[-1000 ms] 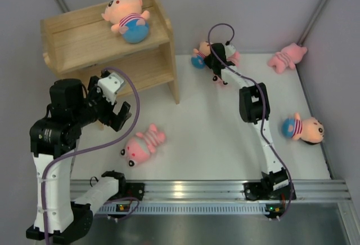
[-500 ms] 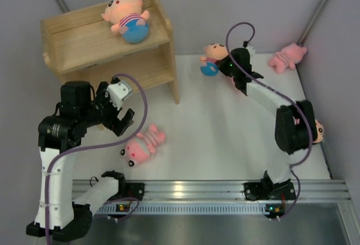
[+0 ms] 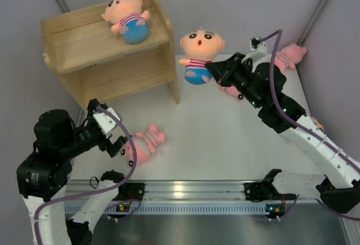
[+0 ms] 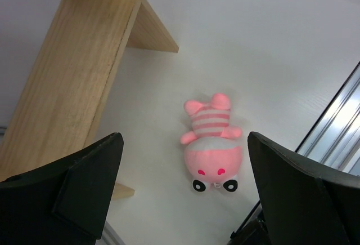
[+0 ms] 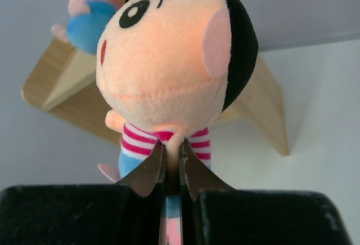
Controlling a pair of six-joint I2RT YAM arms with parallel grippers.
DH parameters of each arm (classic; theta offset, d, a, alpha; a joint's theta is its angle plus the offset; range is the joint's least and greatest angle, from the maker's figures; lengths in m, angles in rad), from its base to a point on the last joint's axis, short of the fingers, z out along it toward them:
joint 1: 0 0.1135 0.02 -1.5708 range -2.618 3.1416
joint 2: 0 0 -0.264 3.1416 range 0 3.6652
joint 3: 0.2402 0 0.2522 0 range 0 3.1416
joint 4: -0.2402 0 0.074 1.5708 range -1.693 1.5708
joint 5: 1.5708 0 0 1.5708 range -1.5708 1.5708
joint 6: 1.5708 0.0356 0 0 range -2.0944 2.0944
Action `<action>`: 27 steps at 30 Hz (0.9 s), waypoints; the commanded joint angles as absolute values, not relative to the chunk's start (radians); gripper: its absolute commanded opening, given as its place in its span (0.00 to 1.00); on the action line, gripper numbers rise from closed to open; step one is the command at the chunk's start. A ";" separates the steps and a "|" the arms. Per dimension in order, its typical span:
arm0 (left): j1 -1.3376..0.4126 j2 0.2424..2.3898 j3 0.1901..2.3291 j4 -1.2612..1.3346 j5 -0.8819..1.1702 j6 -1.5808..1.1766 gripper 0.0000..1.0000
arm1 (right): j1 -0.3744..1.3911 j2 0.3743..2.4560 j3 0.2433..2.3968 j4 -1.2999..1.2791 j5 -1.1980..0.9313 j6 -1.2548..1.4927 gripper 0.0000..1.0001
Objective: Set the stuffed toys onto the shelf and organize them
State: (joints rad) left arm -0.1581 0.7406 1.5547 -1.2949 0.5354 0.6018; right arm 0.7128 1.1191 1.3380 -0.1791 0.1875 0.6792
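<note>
Stuffed toys lie scattered over a white bench [image 3: 225, 138] enclosed by plain grey wall panels [image 3: 242, 3], with a silver metal rail [image 3: 185, 188] along the lower edge of the overhead frame. At upper left stands the two-tier light wooden shelf [image 3: 79, 39]. Its top board carries a peach big-headed doll in a striped shirt and blue pants [image 3: 126, 17], lying on its back near the right end.

At lower left, the left arm's black fingers [image 4: 90, 177] are spread wide apart above the bench. A pink striped plush pig [image 3: 143, 143] lies just beside them, near the shelf's foot.

At upper centre, just right of the shelf, a second peach doll [image 3: 199, 48] hangs upright in the air. The right arm's fingers [image 5: 149, 169] are clamped on its arm just under the head. A scrap of pink plush [image 3: 230, 91] shows under that arm, too hidden to identify. At upper right a second pink pig [image 3: 288, 55] lies by the wall, partly behind the arm.
</note>
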 commanded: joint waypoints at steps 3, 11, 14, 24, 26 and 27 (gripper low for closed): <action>-0.160 0.683 1.609 -1.289 0.621 0.606 0.99 | 0.963 1.126 1.426 -0.294 0.238 0.663 0.00; -0.152 0.623 1.643 -1.290 0.716 0.612 0.99 | 1.238 1.228 1.551 -0.255 0.259 0.661 0.00; -0.146 0.604 1.654 -1.289 0.788 0.612 0.99 | 1.282 1.284 1.597 -0.246 0.219 0.661 0.00; -0.104 0.587 1.675 -1.287 0.807 0.704 0.99 | 1.321 1.371 1.614 -0.103 0.141 0.744 0.00; -0.087 0.598 1.692 -1.289 0.808 0.735 0.99 | 1.325 1.405 1.635 -0.080 0.103 0.764 0.00; -0.074 0.598 1.695 -1.289 0.810 0.747 0.99 | 1.328 1.416 1.647 -0.078 0.085 0.768 0.00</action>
State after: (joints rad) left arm -0.0994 0.5785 1.6630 -1.3025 0.7891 0.6792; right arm 1.2991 1.3872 1.5719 -0.1913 0.1535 0.7322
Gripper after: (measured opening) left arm 0.984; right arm 0.044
